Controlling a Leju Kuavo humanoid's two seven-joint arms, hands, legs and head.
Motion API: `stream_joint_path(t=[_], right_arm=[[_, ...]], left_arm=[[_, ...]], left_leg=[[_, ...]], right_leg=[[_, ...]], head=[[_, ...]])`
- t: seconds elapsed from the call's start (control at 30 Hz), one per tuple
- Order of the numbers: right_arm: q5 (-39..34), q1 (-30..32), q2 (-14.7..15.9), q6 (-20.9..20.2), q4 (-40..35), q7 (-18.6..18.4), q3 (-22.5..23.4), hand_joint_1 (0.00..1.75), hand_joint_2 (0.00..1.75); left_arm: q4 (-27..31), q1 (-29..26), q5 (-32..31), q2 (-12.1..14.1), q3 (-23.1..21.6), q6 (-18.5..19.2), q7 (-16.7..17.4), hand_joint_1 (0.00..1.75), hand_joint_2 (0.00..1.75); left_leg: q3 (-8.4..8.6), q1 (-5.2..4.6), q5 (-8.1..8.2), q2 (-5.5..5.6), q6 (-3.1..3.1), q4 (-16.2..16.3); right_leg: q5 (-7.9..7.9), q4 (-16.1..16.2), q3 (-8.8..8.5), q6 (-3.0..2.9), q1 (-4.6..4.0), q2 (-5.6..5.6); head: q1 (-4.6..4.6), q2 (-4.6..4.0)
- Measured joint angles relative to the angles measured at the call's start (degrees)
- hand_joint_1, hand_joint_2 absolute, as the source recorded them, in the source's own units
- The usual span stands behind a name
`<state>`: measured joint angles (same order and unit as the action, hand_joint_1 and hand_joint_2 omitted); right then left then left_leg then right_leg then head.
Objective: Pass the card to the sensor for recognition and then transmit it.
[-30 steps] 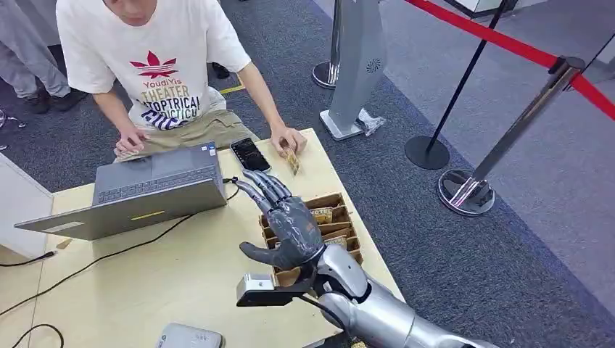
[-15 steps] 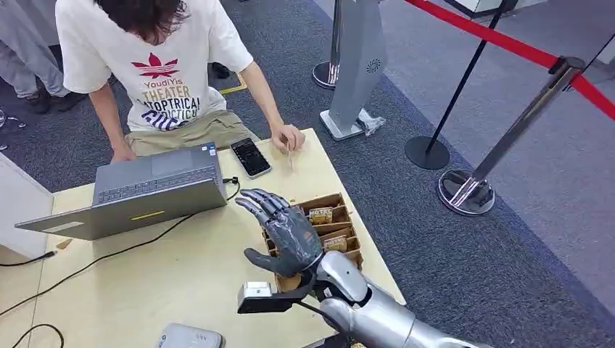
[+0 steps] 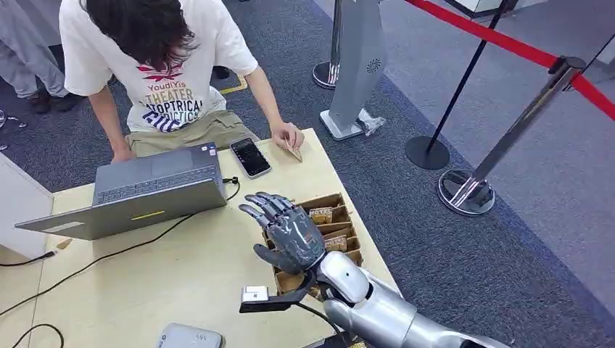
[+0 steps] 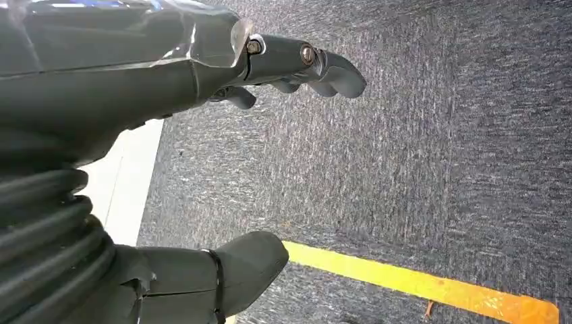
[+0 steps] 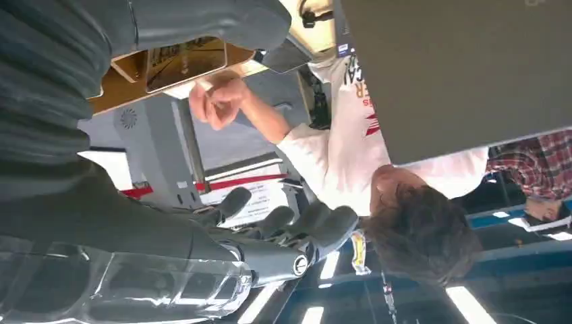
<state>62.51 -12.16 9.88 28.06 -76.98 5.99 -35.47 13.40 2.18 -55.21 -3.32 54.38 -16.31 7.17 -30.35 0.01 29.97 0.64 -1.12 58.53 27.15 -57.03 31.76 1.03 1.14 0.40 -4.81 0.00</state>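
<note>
Hovering over the box [image 3: 319, 221], right hand [image 3: 289, 232] empty with fingers spread.
Head view: cards [image 3: 320, 214] sit in the box's slots; beyond the box, a person's hand [image 3: 287, 135] holds one card [image 3: 294, 152] on the table [image 3: 181, 268], near a phone [image 3: 250, 157] and laptop [image 3: 141, 190]. Left wrist view: left hand [image 4: 222, 155] over carpet, fingers loosely apart, holding nothing. Right wrist view: fingers [image 5: 297, 226] apart, nothing held.

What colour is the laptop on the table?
Grey; the laptop shows best in the head view.
</note>
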Motion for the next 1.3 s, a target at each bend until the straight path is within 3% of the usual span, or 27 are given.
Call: stream_joint_path(t=[0.3,0.33,0.37,0.4,0.57,0.6,0.7,0.87,0.97,1.0,1.13,1.17,1.3], right_arm=[[1.73,-1.0,0.94,-1.29,0.9,-1.22,-0.77,0.54,1.75],[2.01,-1.13,1.03,-1.51,0.98,-1.36,-0.83,0.59,1.75],[2.4,-1.3,1.14,-1.86,1.0,-1.51,-0.92,0.86,1.75],[2.45,-1.47,1.18,-2.14,1.07,-1.57,-0.96,0.94,1.75],[3.5,-2.47,1.22,-3.83,1.51,-2.14,-1.4,0.72,1.75],[3.54,-2.65,1.22,-4.24,1.55,-2.36,-1.44,0.73,1.75],[4.35,-3.08,1.25,-5.0,1.81,-3.02,-1.46,0.51,1.75],[5.77,-3.45,1.61,-5.68,1.97,-4.63,-1.12,0.56,1.75],[6.62,-3.28,2.05,-5.94,1.9,-5.51,-0.33,0.75,1.75],[6.94,-3.06,2.25,-5.99,1.77,-5.87,0.1,0.66,1.75],[7.71,-1.71,3.02,-6.01,1.18,-6.82,1.75,0.72,1.75],[7.91,-1.37,3.19,-6.01,0.96,-7.08,2.16,0.84,1.75],[9.66,0.58,3.76,-6.01,-0.2,-7.93,4.32,0.77,1.75]], left_arm=[[0.0,0.0,-0.17,0.0,0.42,0.0,0.02,0.0,1.75],[0.02,0.0,-0.17,0.0,0.5,0.02,0.04,0.0,1.75],[0.02,0.01,-0.17,0.0,0.66,0.02,0.13,0.0,1.75],[0.02,0.01,-0.15,0.0,0.88,0.02,0.2,0.0,1.75],[0.02,-0.01,0.02,0.0,1.42,0.0,0.37,0.0,1.75],[0.02,-0.01,0.02,0.0,1.46,0.0,0.37,0.0,1.75],[0.0,-0.03,0.02,0.0,1.62,-0.02,0.37,0.0,1.75],[0.0,-0.06,-0.41,-0.02,1.79,-0.02,0.35,0.0,1.75],[0.02,-0.05,-1.09,-0.07,1.79,0.0,0.35,0.0,1.75],[0.0,-0.05,-1.42,-0.09,1.79,0.02,0.35,0.0,1.75],[0.02,-0.02,-2.27,-0.11,1.79,0.04,0.35,0.0,1.75],[0.02,-0.01,-2.45,-0.11,1.79,0.04,0.35,0.0,1.75],[0.02,0.04,-3.39,-0.11,1.77,0.04,0.35,0.0,1.75]], left_leg=[[0.0,0.0,0.0,0.0,0.0,0.0],[0.0,0.0,0.0,0.0,0.0,0.0],[0.0,0.0,0.0,0.0,0.0,0.0],[0.0,0.0,0.0,0.0,0.0,0.0],[0.0,0.0,0.0,0.0,0.0,0.0],[0.0,0.0,0.0,0.0,0.0,0.0],[0.0,0.0,0.0,0.0,0.0,0.0],[0.0,0.0,0.0,0.0,0.0,0.0],[0.01,-0.01,0.0,0.0,0.0,0.0],[0.01,-0.01,0.0,0.0,0.0,0.0],[0.01,-0.01,0.0,0.0,0.0,0.0],[0.01,-0.01,0.0,0.0,0.0,0.0],[0.01,-0.01,0.0,0.0,0.0,0.0]], right_leg=[[0.0,0.0,0.0,0.0,0.0,0.0],[0.0,0.0,0.0,0.0,0.0,0.0],[0.0,0.0,0.0,0.0,0.0,0.0],[0.0,0.0,0.0,0.0,0.0,0.0],[0.0,0.0,0.0,0.0,0.0,0.0],[0.0,0.0,0.0,0.0,0.0,0.0],[0.0,0.0,0.0,0.0,0.0,0.0],[0.0,0.0,0.0,0.0,0.0,0.0],[0.0,0.01,0.01,0.0,0.0,0.0],[0.0,0.01,0.0,0.0,0.0,0.0],[0.0,0.01,0.01,0.0,0.0,0.0],[0.0,0.01,0.01,0.0,0.0,0.0],[0.0,0.01,0.02,0.0,0.0,0.0]], head=[[0.0,0.0],[0.02,0.0],[0.0,0.0],[0.0,0.0],[0.02,0.0],[0.0,0.0],[0.0,0.0],[0.0,0.0],[0.0,0.0],[0.02,0.0],[0.02,0.0],[0.02,0.0],[0.02,0.0]])
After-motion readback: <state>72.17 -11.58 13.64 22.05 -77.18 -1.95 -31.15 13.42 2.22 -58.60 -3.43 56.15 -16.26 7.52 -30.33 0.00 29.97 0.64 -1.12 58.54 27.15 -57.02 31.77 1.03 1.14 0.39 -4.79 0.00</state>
